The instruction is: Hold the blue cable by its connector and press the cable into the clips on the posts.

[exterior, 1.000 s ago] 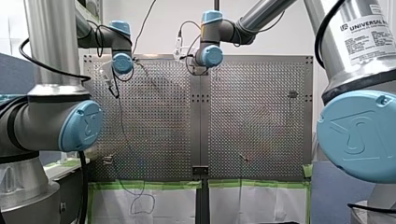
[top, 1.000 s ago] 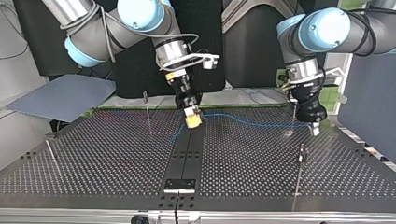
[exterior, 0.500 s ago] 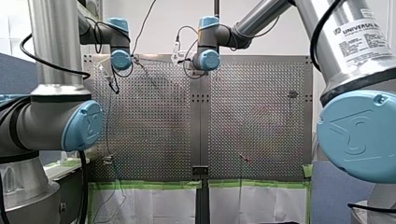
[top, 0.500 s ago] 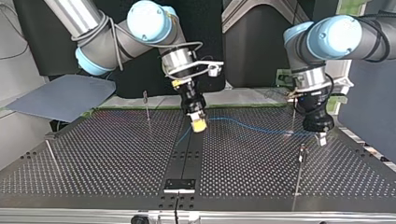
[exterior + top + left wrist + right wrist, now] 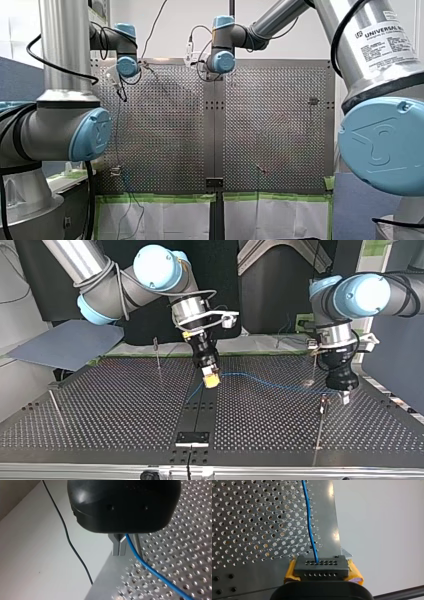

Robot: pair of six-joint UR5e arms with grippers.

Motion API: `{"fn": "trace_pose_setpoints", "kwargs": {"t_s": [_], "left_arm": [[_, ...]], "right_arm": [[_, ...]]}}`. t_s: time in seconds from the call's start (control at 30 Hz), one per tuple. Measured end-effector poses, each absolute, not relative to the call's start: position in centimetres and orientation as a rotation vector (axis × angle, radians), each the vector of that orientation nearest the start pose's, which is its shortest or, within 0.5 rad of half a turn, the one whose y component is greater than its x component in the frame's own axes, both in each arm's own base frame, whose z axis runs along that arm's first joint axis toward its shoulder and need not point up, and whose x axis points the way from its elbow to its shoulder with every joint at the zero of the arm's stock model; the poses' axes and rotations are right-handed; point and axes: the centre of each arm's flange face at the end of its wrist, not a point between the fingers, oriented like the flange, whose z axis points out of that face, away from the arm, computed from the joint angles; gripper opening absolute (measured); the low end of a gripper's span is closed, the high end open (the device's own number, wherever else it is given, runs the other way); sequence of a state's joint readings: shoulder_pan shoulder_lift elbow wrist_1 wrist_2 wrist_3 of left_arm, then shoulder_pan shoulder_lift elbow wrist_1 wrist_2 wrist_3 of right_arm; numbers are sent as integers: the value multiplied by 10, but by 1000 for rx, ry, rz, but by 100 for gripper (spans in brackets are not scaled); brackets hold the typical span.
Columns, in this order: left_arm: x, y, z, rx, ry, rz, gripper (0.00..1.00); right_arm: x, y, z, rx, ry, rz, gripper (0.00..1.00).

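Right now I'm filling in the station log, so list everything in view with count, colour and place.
perforated table: one, dark grey, under both arms.
posts: four seen in the top view, thin, grey, two toward each side of the table.
blue cable: one, blue, spans over the table between the two pincers.
connector: one, dark grey, on the cable's end.
green tape: strip, green, along the table's near edge in the front view.
board: one, grey-blue, beyond the table at the top view's left.
thin wire: one, black, beside the left pincer.
left arm, right arm: two, silver, light-blue joints.
right pincer: yellow pads, shut on the connector.
left pincer: black, where the cable's span ends, beside a post.
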State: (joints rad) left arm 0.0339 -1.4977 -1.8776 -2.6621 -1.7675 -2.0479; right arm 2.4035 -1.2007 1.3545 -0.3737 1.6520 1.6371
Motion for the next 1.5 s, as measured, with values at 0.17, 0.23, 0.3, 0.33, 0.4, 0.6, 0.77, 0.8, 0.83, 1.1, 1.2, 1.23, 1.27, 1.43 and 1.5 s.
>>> {"fn": "trace_pose_setpoints", "kwargs": {"t_s": [0.17, 0.23, 0.3, 0.33, 0.4, 0.6, 0.77, 0.8, 0.83, 1.1, 1.2, 1.23, 1.27, 1.43, 1.5], "left_arm": [[484, -89, 415, -499, 1241, -258, 0], [486, -85, 414, -502, 1235, -262, 0], [488, -81, 414, -505, 1229, -266, 0], [488, -80, 415, -505, 1227, -268, 0], [490, -76, 415, -504, 1222, -275, 0], [494, -66, 418, -500, 1205, -284, 0], [496, -59, 419, -490, 1198, -296, 0], [497, -58, 419, -489, 1198, -298, 0], [498, -57, 419, -487, 1197, -301, 0], [504, -48, 412, -485, 1207, -306, 0], [509, -45, 404, -486, 1223, -304, 0], [510, -44, 403, -486, 1226, -303, 0], [511, -43, 401, -485, 1228, -303, 0], [514, -39, 401, -475, 1223, -317, 0], [516, -38, 405, -470, 1214, -333, 0]], "right_arm": [[572, -352, 423, 1511, -736, 1947, 0], [572, -352, 423, 1511, -737, 1946, 0], [572, -352, 422, 1513, -738, 1945, 0], [572, -351, 422, 1514, -738, 1944, 0], [572, -351, 422, 1515, -739, 1943, 0], [571, -353, 422, 1516, -742, 1939, 0], [568, -358, 421, 1511, -748, 1930, 0], [567, -359, 421, 1509, -750, 1926, 0], [566, -361, 421, 1507, -753, 1921, 0], [558, -374, 418, 1493, -773, 1894, 0], [555, -379, 416, 1491, -780, 1884, 0], [555, -380, 415, 1490, -782, 1881, 0], [554, -382, 414, 1489, -784, 1879, 0], [551, -392, 406, 1487, -798, 1860, 0], [551, -397, 401, 1490, -802, 1854, 0]]}}
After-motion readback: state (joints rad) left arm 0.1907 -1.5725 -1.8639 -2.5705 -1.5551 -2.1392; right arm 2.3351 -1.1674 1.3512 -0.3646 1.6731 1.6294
